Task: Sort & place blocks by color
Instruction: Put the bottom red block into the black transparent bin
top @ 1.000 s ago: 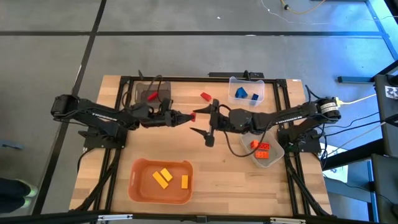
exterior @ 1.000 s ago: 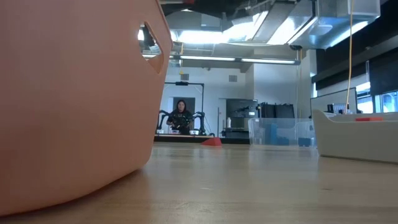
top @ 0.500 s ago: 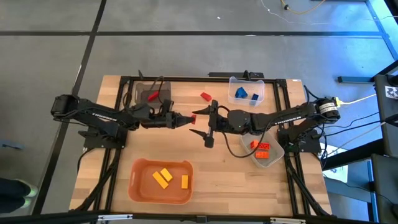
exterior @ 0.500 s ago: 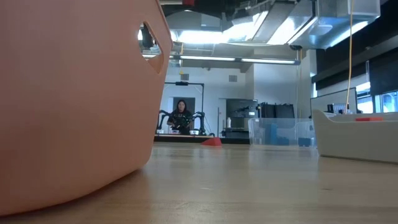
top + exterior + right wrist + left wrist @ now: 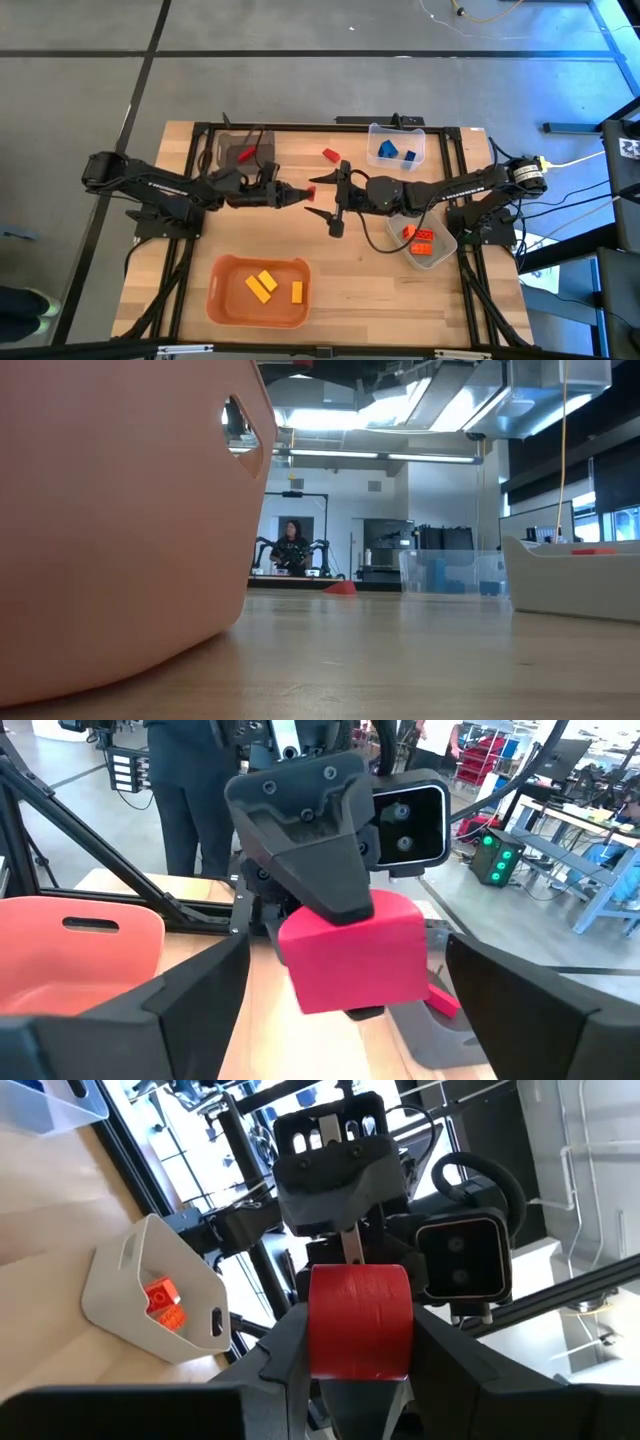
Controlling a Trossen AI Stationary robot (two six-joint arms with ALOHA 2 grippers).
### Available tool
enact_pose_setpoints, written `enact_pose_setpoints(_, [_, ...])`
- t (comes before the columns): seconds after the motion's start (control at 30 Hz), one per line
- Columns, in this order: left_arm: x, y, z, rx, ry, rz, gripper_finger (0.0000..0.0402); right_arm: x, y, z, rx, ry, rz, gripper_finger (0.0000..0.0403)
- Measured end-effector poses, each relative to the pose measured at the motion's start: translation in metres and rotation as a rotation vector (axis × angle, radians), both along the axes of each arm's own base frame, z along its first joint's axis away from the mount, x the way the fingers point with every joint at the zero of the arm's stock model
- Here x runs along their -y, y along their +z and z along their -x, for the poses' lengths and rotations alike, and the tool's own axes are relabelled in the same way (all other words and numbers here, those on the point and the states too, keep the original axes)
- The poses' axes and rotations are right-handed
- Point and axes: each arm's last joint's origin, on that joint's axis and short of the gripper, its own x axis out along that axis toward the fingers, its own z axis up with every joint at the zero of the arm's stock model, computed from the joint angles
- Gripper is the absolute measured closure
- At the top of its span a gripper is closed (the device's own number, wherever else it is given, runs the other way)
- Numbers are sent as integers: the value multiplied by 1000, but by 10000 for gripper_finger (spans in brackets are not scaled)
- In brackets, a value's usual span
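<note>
Currently the wooden table (image 5: 350, 280) fills the middle of the high view, carrying four bins. The orange bin (image 5: 225, 300) sits at lower centre-left and holds yellow blocks (image 5: 262, 285). A white bin (image 5: 440, 250) at centre-right holds orange blocks (image 5: 420, 238). A clear bin (image 5: 372, 155) at upper centre holds blue blocks (image 5: 388, 151). A dark bin (image 5: 225, 150) at upper left holds one red block.

Both arms meet at the centre of the frame. The left gripper (image 5: 298, 190) is clamped on a red block (image 5: 309, 189), raised above the table between the two arms. The right gripper (image 5: 333, 196) faces it with its jaws spread wide on either side and nothing in them. A loose red block (image 5: 331, 154) lies on the table near the clear bin.

Handling: the held block is judged to be light, rigid plastic with smooth faces, so it may slip under a shallow pinch. It should not deform or break. Take hold across two flat, parallel side faces, near mid-length.

Orientation: in the left wrist view the held block (image 5: 358, 1322) projects forward from the fingers (image 5: 285, 1350), one broad face toward the opposite gripper. Its long axis appears to lie roughly across the line between the arms, though foreshortening leaves this uncertain. In the right wrist view its (image 5: 352, 962) exposed face stands between the spread fingers (image 5: 190, 990).
</note>
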Motion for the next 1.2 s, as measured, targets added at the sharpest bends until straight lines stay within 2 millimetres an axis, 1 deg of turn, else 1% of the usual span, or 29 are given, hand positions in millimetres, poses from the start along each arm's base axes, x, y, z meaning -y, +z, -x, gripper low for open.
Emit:
enact_pose_setpoints(0.27, [1,-11,-8,-39,-12,47,283,0,0,0,-1,0,3,66])
enact_pose_setpoints(0.47, [0,-9,-9,3,-4,50,283,0,0,0,-4,0,3,67])
enact_pose_setpoints(0.53, [0,-8,-8,13,-1,50,283,0,0,0,-5,0,4,73])
enact_pose_setpoints(0.7, [-1,-8,-8,14,-2,49,283,-1,0,0,-4,3,4,116])
enact_pose_setpoints(0.97, [-1,-8,-8,12,-3,58,283,-1,0,0,-7,2,21,231])
enact_pose_setpoints(1.13, [-1,-8,-8,11,1,51,283,-1,0,0,-8,2,20,232])
enact_pose_setpoints(1.2, [-2,-8,-8,10,6,31,272,-1,0,0,-7,2,20,232])
